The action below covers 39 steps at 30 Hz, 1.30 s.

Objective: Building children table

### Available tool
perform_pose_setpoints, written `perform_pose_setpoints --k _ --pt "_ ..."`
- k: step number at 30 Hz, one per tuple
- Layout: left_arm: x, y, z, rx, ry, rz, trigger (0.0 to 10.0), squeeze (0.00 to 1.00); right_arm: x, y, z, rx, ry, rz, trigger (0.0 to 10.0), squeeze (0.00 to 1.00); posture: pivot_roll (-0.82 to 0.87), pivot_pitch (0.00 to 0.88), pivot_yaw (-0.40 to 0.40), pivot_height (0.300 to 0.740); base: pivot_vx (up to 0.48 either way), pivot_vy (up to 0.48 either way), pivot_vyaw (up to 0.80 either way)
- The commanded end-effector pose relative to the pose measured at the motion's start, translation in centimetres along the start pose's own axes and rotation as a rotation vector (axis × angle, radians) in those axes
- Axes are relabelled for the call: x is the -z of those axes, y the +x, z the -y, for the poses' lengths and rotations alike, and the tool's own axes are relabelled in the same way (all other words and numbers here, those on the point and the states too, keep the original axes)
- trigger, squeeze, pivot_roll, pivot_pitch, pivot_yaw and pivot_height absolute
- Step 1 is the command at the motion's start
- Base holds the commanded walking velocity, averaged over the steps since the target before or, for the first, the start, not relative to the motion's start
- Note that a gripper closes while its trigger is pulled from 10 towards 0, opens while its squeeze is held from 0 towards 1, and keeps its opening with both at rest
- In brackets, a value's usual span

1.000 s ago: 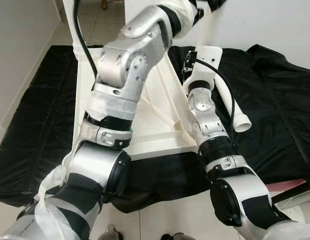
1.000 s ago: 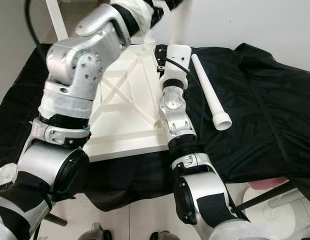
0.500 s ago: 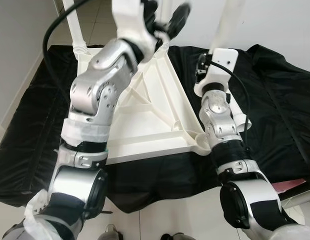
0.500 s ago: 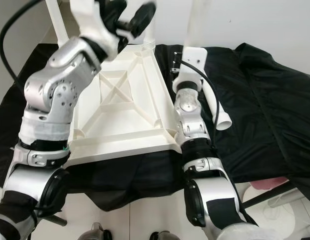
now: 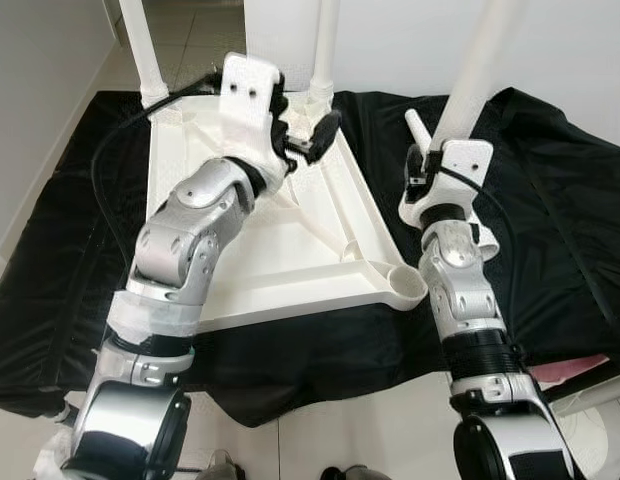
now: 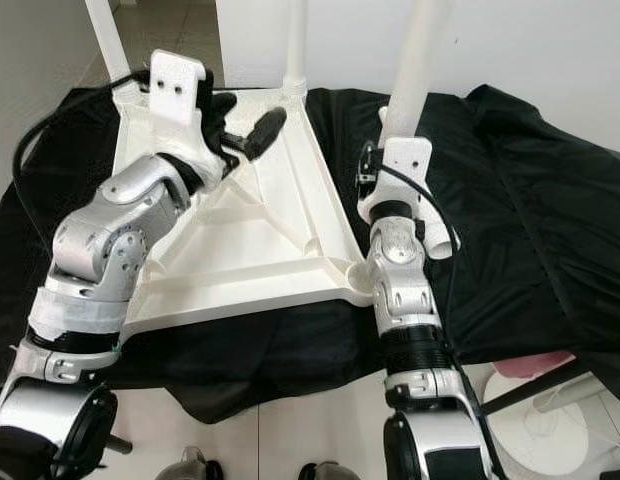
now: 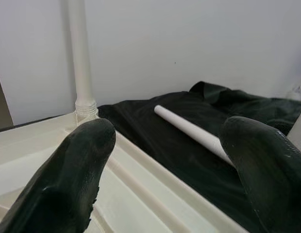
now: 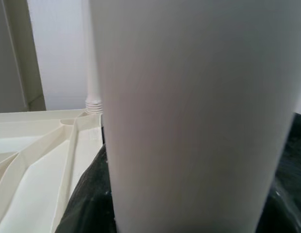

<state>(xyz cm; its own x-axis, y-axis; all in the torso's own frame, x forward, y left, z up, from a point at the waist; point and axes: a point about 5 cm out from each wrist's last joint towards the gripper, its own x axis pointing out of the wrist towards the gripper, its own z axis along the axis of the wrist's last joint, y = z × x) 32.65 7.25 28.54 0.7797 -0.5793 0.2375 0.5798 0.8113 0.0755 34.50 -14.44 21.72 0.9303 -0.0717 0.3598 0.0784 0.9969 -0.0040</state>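
The white table top point(image 5: 290, 240) lies upside down on a black cloth point(image 5: 60, 250). Two white legs stand screwed into its far corners point(image 5: 142, 45) point(image 5: 325, 50). The near right corner socket point(image 5: 405, 283) is bare. My right gripper point(image 5: 430, 170) is shut on a third leg point(image 5: 480, 60), holding it nearly upright just right of the table top; this leg point(image 8: 189, 116) looms close in the right wrist view. Another leg point(image 7: 189, 128) lies on the cloth behind my right arm. My left gripper point(image 5: 305, 125) hovers open over the far part of the table top, its fingers point(image 7: 73, 179) wide apart.
A white wall point(image 5: 390, 40) rises right behind the cloth. Tiled floor point(image 5: 340, 440) borders the cloth's near edge. A pink object point(image 5: 580, 370) and a white round thing point(image 6: 550, 400) lie at the near right. Rumpled black cloth point(image 5: 560, 200) stretches to the right.
My left arm has swung down from high up, and its open gripper now sits low over the table top. My right gripper has carried its upright leg a little rightward.
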Motion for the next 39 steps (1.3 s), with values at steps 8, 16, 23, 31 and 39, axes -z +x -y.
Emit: perform_pose_setpoints --k 8,16,23,31,39 --pt "2.6 -1.0 2.5 0.132 0.088 -0.075 10.0 0.00 3.9 -3.7 -0.6 -0.060 0.012 -0.177 10.0 0.00 0.01 0.096 -0.042 0.740 0.000 0.000 0.00" --pt "4.1 -1.8 4.1 0.227 0.127 -0.118 10.0 0.00 4.3 -4.3 -0.9 -0.079 0.014 -0.208 10.0 0.00 0.01 0.087 -0.037 0.740 0.000 0.000 0.00" --pt "6.1 -3.4 5.3 0.332 0.206 -0.157 10.0 0.00 4.3 -5.6 -0.6 -0.143 -0.001 -0.193 10.0 0.00 0.01 0.086 -0.033 0.740 0.000 0.000 0.00" --pt "7.3 -4.6 5.3 0.361 0.268 -0.187 10.0 0.00 3.4 -6.3 -0.3 -0.171 0.040 -0.125 10.0 0.00 0.00 0.084 -0.028 0.740 0.000 0.000 0.00" --pt "8.3 -5.5 5.4 0.383 0.276 -0.215 10.0 0.00 4.3 -7.0 0.4 -0.184 0.053 -0.189 10.0 0.00 -0.01 0.096 -0.011 0.740 0.000 0.000 0.00"
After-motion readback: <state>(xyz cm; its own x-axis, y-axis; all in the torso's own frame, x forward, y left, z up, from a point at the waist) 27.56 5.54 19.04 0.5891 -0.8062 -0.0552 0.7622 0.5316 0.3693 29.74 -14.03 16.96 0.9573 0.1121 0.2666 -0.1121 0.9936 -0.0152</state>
